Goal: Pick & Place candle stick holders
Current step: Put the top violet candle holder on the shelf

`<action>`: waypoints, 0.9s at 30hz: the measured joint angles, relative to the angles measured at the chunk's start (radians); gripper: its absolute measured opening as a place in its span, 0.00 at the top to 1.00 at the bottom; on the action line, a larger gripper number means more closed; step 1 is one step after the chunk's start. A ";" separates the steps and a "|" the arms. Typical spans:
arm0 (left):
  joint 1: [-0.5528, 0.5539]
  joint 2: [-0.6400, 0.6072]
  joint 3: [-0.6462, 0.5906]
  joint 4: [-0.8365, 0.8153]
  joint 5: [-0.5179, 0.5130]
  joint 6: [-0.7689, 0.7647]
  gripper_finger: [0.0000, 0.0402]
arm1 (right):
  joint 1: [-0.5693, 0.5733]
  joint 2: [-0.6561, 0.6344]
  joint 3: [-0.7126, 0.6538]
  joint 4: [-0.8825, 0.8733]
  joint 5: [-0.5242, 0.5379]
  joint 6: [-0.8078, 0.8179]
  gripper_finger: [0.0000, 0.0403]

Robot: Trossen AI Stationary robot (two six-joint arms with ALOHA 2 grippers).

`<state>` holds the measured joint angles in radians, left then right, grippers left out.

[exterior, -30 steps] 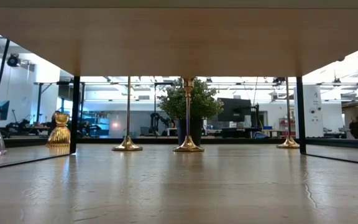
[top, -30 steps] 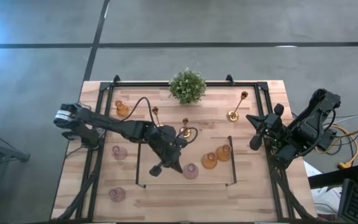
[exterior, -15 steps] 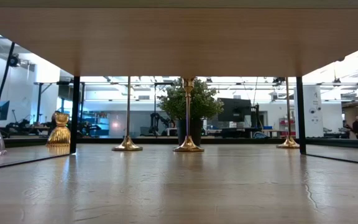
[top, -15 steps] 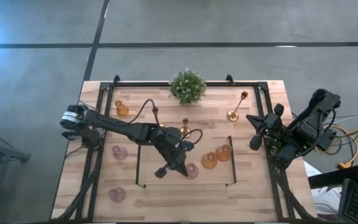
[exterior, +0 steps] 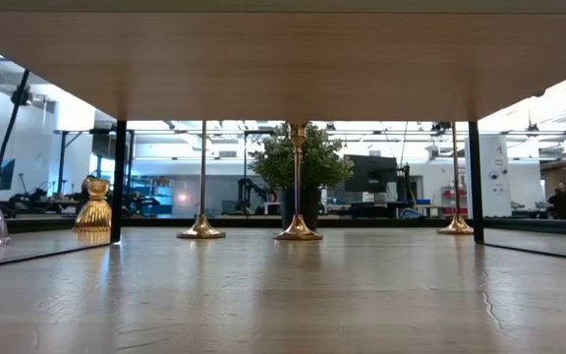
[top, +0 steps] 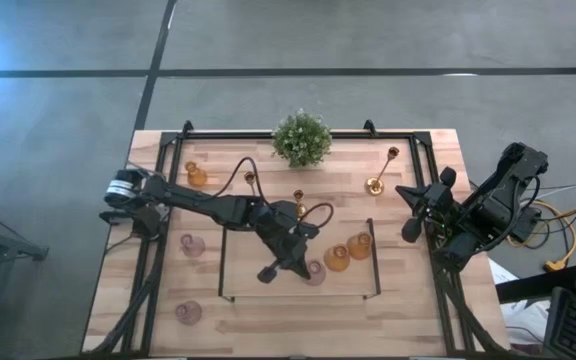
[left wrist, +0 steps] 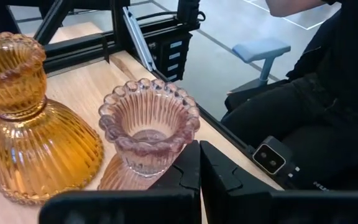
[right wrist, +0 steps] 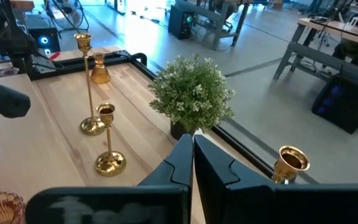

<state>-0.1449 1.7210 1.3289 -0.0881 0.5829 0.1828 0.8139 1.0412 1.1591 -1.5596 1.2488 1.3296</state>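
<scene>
Your left tool [top: 305,268] has shifted slightly to the right since a second ago. It now sits closed, holding nothing, touching the pink cup [left wrist: 148,132] beside an amber cup [left wrist: 33,124]. Your right tool [right wrist: 191,163] has not moved: closed, empty, parked off the plant's right side at the surface's edge.

On the wooden surface [top: 408,300], two brass candlesticks [top: 297,200] stand just in front of the plant, and a third [top: 380,175] to its right. Two amber cups [top: 348,252] sit well forward of the plant, a third [top: 196,175] to its left. Two more pink cups [top: 190,245] lie forward-left.

Beyond the surface you have an open workshop with desks and monitors, and a seated person in dark clothing [left wrist: 316,106].
</scene>
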 joint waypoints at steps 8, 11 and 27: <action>-0.002 -0.020 0.020 -0.143 -0.001 -0.006 1.00 | 0.000 0.000 0.000 0.000 -0.002 -0.001 0.98; -0.011 -0.050 0.048 -0.239 -0.001 -0.007 1.00 | 0.000 0.000 0.000 0.000 -0.002 -0.001 0.98; -0.133 -0.427 0.058 -0.634 -0.631 -0.071 1.00 | 0.000 0.000 0.000 0.000 -0.024 0.005 0.98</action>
<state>-0.2781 1.2940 1.3872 -0.7223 -0.0482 0.1113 0.8139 1.0412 1.1591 -1.5593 1.2244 1.3342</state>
